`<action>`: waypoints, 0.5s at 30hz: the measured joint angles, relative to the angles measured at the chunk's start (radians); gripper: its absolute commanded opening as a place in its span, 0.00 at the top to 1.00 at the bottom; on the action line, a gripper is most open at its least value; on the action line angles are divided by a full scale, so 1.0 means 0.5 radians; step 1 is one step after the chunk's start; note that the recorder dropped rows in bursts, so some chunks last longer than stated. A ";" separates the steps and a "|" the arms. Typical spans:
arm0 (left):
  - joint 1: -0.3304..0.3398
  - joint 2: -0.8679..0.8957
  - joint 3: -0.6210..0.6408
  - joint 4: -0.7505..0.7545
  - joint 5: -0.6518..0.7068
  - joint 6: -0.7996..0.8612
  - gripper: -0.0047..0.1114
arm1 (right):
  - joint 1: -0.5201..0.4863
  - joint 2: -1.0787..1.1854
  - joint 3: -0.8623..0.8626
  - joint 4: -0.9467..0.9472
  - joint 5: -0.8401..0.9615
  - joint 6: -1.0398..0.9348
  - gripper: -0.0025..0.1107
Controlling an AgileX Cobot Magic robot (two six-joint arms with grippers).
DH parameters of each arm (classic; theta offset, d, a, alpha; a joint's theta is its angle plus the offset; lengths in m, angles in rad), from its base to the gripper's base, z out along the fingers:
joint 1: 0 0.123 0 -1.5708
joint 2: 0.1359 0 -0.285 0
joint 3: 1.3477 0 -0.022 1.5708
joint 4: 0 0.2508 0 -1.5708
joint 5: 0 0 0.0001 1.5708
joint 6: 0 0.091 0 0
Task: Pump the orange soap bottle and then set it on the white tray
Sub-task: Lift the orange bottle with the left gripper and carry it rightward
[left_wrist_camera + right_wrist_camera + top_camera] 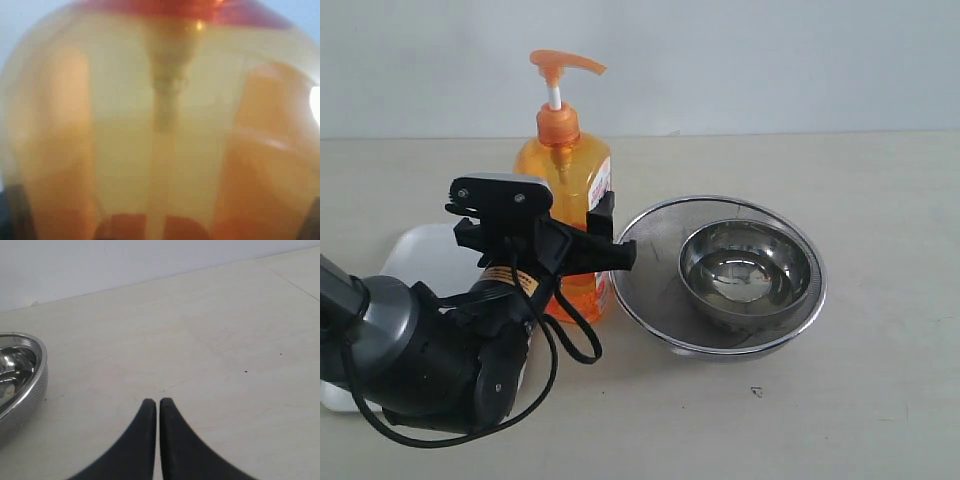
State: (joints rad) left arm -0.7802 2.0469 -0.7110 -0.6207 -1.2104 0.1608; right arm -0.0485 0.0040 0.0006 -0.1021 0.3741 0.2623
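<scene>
The orange soap bottle (565, 165) stands upright on the table, its pump head (560, 65) raised on the white stem. My left gripper (575, 235) reaches in from the lower left and straddles the bottle's body, with one dark finger (605, 212) against its labelled side. In the left wrist view the translucent orange soap bottle (160, 125) fills the picture between the jaws. The white tray (425, 255) lies to the left of the bottle, partly hidden by my left arm. My right gripper (158, 402) is shut and empty above bare table, out of the exterior view.
A round steel strainer (650, 300) with a steel bowl (745, 265) inside it sits just right of the bottle, almost touching it. The strainer's rim (30, 370) also shows beside my right gripper. A pale wall runs along the table's far edge.
</scene>
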 measured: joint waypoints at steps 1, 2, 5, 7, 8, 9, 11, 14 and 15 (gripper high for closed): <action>0.000 0.000 -0.004 0.000 0.000 0.006 0.92 | 0.000 0.000 0.000 0.000 0.000 0.000 0.98; 0.000 0.000 -0.008 0.000 0.000 0.017 0.92 | 0.000 0.000 0.000 0.000 0.000 0.000 0.98; 0.000 0.000 -0.012 0.000 0.005 0.041 0.92 | 0.000 0.000 0.000 0.000 0.000 0.000 0.98; 0.000 -0.013 -0.012 0.000 0.024 0.082 0.92 | 0.000 0.000 0.000 0.000 0.000 0.000 0.98; 0.000 -0.031 -0.012 0.004 0.042 0.109 0.92 | 0.000 0.000 0.000 0.000 0.000 0.000 0.98; 0.000 -0.050 -0.012 0.011 0.074 0.150 0.92 | 0.000 0.000 0.000 0.000 0.000 0.000 0.98; 0.000 -0.093 -0.012 0.020 0.119 0.182 0.92 | 0.000 0.000 0.000 0.000 0.000 0.000 0.98; 0.000 -0.182 -0.008 0.024 0.154 0.194 0.92 | 0.000 0.000 0.000 0.000 0.000 0.000 0.98; 0.000 -0.217 -0.008 0.024 0.154 0.195 0.92 | 0.000 0.000 0.000 0.000 0.000 0.000 0.98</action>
State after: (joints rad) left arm -0.7802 1.9384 -0.7150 -0.6085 -1.1336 0.2583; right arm -0.0485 0.0040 0.0006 -0.1021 0.3741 0.2623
